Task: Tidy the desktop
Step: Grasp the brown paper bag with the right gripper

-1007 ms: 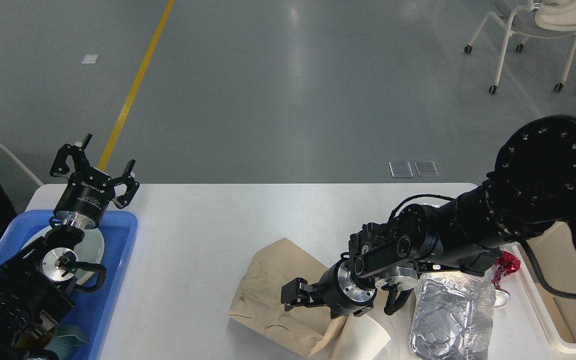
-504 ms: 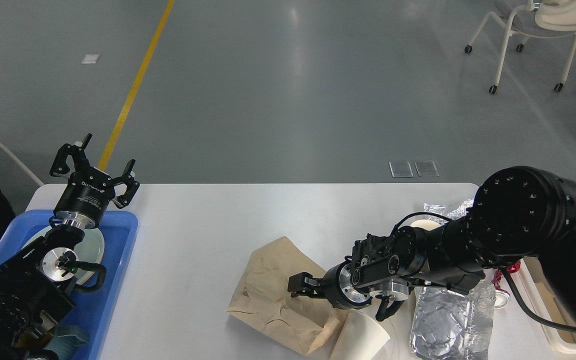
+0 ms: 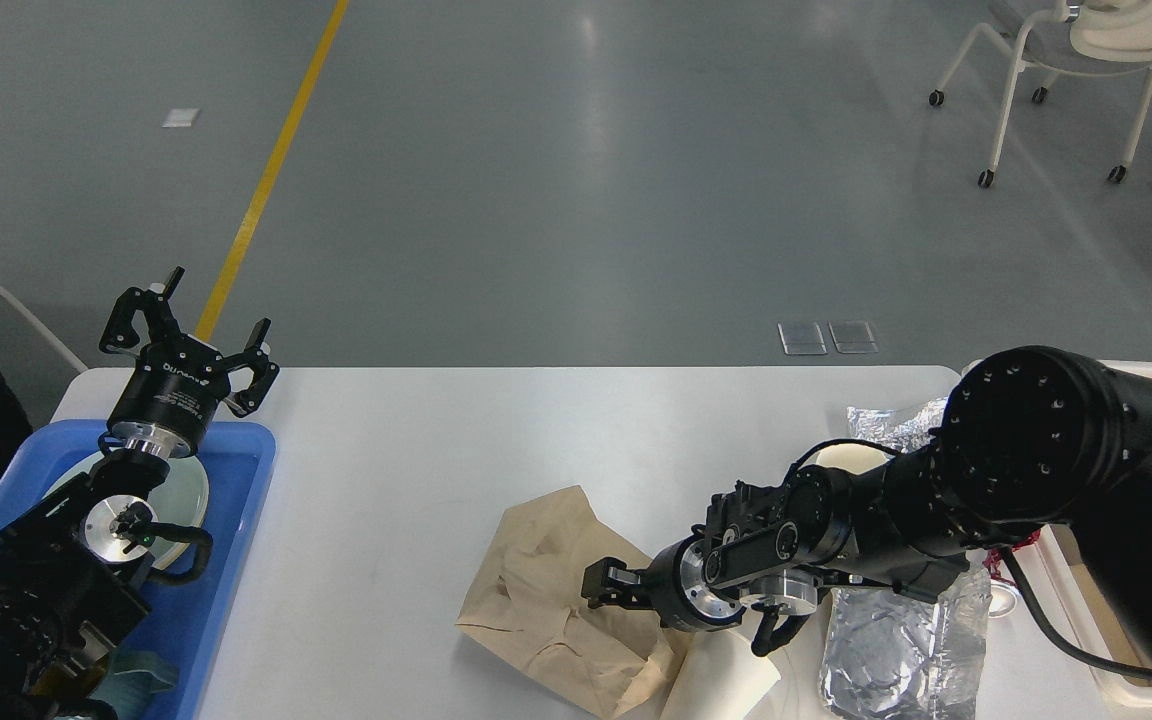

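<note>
The white desktop (image 3: 436, 450) carries litter at its front right. A crumpled brown paper bag (image 3: 536, 590) lies flat there. My right gripper (image 3: 604, 586) rests low on the bag's right part, pointing left; its dark fingers are too close together to tell apart. A white paper cup (image 3: 726, 685) lies on its side just below that wrist, and a silver foil pouch (image 3: 886, 655) lies to the right of it. My left gripper (image 3: 191, 335) is open and empty, raised above the far end of the blue tray (image 3: 241, 470).
The tray holds a pale plate (image 3: 191, 490) and a teal cloth (image 3: 141, 670). Crumpled foil (image 3: 891, 420) and a white round object (image 3: 851, 455) lie behind my right arm. A cream bin (image 3: 1101, 660) stands at the right edge. A chair (image 3: 1066, 40) stands far off.
My right arm has dropped lower and its gripper has slid slightly right and down on the paper bag, which looks a bit more crumpled. The left arm has not moved.
</note>
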Motion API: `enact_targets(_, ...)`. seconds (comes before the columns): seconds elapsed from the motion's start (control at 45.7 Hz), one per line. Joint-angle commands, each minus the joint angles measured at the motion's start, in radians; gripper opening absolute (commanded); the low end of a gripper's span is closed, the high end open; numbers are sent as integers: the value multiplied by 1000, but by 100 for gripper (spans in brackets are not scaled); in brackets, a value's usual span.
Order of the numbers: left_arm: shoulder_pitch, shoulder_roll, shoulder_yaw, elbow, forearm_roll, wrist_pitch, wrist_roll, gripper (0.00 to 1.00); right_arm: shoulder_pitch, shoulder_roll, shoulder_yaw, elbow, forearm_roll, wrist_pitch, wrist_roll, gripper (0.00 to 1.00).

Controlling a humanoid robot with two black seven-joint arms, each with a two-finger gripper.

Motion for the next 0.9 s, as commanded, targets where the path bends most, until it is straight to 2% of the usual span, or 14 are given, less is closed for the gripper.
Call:
enact_targets(0.0, -1, 0, 0, 0, 0, 0, 0, 100, -2, 4, -4, -4, 0, 2, -3, 52)
enact_targets(0.131, -1, 0, 0, 0, 0, 0, 0, 100, 2, 4, -6, -4, 0, 9, -3, 35)
enact_targets(0.241, -1, 0, 0, 0, 0, 0, 0, 100, 8, 3, -6, -4, 0, 15, -1, 1)
enact_targets(0.394, -1, 0, 0, 0, 0, 0, 0, 100, 34, -5, -6, 4, -1, 41, -4, 0)
enact_targets(0.526, 1, 0, 0, 0, 0, 0, 0, 100, 131, -80, -2, 38, -5, 135, -4, 0)
enact_targets(0.657, 1, 0, 0, 0, -1, 0, 0, 100, 316, -193, 1, 103, -11, 265, -6, 0)
enact_targets(0.745, 1, 0, 0, 0, 0, 0, 0, 100, 457, -239, -2, 131, -12, 379, -7, 0)
enact_targets(0.876, 1, 0, 0, 0, 0, 0, 0, 100, 678, -305, -2, 169, -14, 492, -10, 0)
